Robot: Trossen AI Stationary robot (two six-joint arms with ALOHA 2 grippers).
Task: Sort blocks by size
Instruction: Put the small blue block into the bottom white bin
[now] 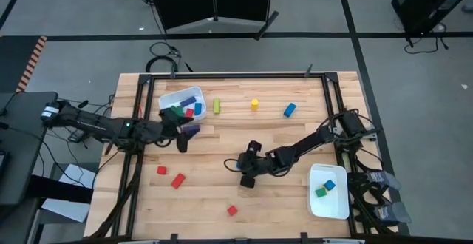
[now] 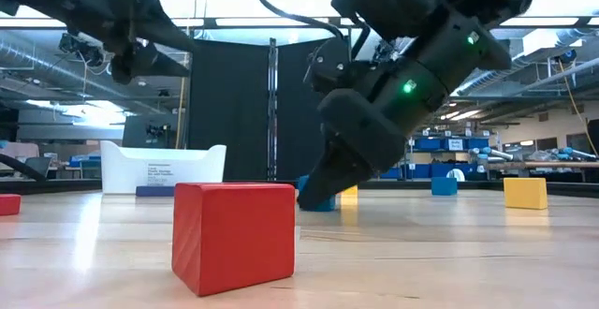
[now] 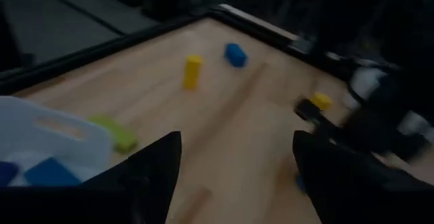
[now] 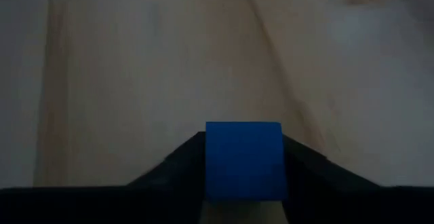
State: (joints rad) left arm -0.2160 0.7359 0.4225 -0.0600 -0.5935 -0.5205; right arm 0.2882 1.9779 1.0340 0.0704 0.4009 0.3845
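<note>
Right wrist view: right end effector [image 4: 243, 176] clamps a short blue block [image 4: 243, 159] low over mid-desk [image 1: 222, 144]; lift straight before carrying to the right tray [image 1: 329, 203] of short cubes; left end effector [image 3: 234, 176] gapes empty beside the left tray [image 1: 176, 97].

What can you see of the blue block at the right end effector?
The blue block is a small, plain, solid-coloured piece with a smooth face and square edges. It sits between the two dark fingers of the right end effector, which press on both its sides, low over the bare wooden table near its middle.
</note>
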